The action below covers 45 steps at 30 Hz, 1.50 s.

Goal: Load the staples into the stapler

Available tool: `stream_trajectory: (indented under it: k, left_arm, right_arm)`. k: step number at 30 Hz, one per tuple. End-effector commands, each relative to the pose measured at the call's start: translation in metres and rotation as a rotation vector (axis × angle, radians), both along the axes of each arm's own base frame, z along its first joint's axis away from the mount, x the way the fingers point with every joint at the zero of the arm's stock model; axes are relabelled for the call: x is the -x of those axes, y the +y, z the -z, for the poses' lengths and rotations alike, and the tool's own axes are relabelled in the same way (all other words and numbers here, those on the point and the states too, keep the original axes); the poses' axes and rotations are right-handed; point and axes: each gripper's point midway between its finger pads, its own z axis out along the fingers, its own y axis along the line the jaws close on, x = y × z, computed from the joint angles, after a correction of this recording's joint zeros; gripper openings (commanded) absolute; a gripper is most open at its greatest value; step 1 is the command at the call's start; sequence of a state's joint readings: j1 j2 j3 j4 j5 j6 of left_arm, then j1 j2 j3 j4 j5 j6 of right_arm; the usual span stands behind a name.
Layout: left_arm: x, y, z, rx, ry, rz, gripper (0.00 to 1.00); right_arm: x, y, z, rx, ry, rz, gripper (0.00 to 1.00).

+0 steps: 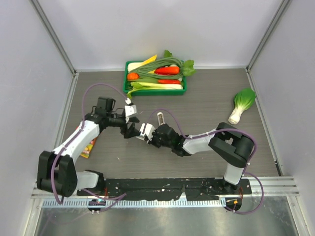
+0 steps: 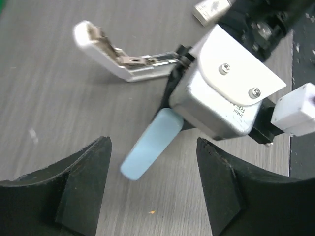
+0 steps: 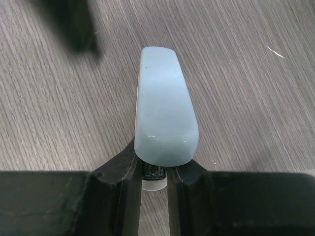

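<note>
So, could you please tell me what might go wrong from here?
1. The right gripper pinches the stapler only at one end, so a push could twist it loose.
2. The open, empty left gripper hangs close beside it and could bump it.
3. The small box, most likely of staples, lies behind the right gripper, so loading may stall.

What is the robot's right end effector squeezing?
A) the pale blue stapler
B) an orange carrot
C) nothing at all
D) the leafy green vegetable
A: in the right wrist view, the right end effector is clamped on the rear end of the pale blue stapler, which pokes out in front of its fingers above the wooden table.
</note>
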State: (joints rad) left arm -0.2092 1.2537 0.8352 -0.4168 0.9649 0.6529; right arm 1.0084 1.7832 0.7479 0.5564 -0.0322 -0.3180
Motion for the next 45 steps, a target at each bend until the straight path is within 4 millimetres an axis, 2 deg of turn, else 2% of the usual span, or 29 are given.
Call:
stream_trajectory:
  k: [1,3,4,5,12,17,20,22,23,24,25,29,33,36,40,43,45]
  left_arm:
    - [0.010,-0.014,0.034,-0.069,0.042,0.157,0.75]
    - [0.014,-0.023,0.045,-0.098,0.082,0.202,0.75]
    - [0.010,-0.028,0.044,-0.110,0.068,0.218,0.75]
    - [0.013,-0.029,0.052,-0.139,0.103,0.234,0.75]
    - [0.017,-0.043,0.056,-0.160,0.096,0.282,0.73]
    - [0.008,-0.046,0.062,-0.195,0.105,0.227,0.70]
    - [0.007,-0.049,0.059,-0.180,0.108,0.215,0.72]
    - [0.009,-0.048,0.056,-0.166,0.098,0.213,0.72]
    - [0.009,-0.048,0.055,-0.158,0.093,0.214,0.73]
    - [0.010,-0.048,0.055,-0.154,0.087,0.215,0.73]
    - [0.011,-0.048,0.053,-0.148,0.082,0.217,0.73]
    - [0.013,-0.051,0.049,-0.118,0.103,0.228,0.74]
    - [0.008,-0.056,0.043,-0.098,0.114,0.225,0.73]
    - [0.003,-0.057,0.042,-0.094,0.117,0.203,0.73]
    - [0.006,-0.061,0.038,-0.070,0.145,0.220,0.73]
    - [0.009,-0.065,0.036,-0.053,0.184,0.236,0.70]
    - [0.009,-0.067,0.035,-0.045,0.216,0.237,0.63]
  right_arm:
    - [0.011,0.009,0.001,-0.002,0.019,-0.080,0.01]
    - [0.010,0.007,0.002,0.000,0.022,-0.080,0.01]
    - [0.008,0.007,0.001,-0.003,0.021,-0.078,0.01]
    - [0.009,0.007,0.001,-0.004,0.023,-0.080,0.01]
    - [0.007,0.007,-0.001,-0.011,0.032,-0.077,0.01]
    - [0.008,0.008,-0.002,-0.023,0.047,-0.080,0.01]
    - [0.008,0.006,-0.011,-0.095,0.109,-0.083,0.01]
    - [-0.004,-0.001,-0.025,-0.152,0.127,-0.062,0.01]
    - [0.000,-0.001,-0.030,-0.191,0.176,-0.081,0.01]
    - [-0.007,-0.008,-0.034,-0.214,0.189,-0.065,0.01]
    - [-0.008,-0.008,-0.043,-0.241,0.189,-0.078,0.01]
    - [0.004,-0.007,-0.053,-0.270,0.214,-0.151,0.01]
    - [0.013,-0.004,-0.058,-0.286,0.230,-0.202,0.01]
    - [0.016,-0.004,-0.059,-0.285,0.228,-0.222,0.01]
    - [0.015,-0.004,-0.058,-0.281,0.226,-0.215,0.01]
    - [0.013,-0.004,-0.059,-0.280,0.220,-0.211,0.01]
    - [0.013,-0.005,-0.061,-0.283,0.219,-0.209,0.01]
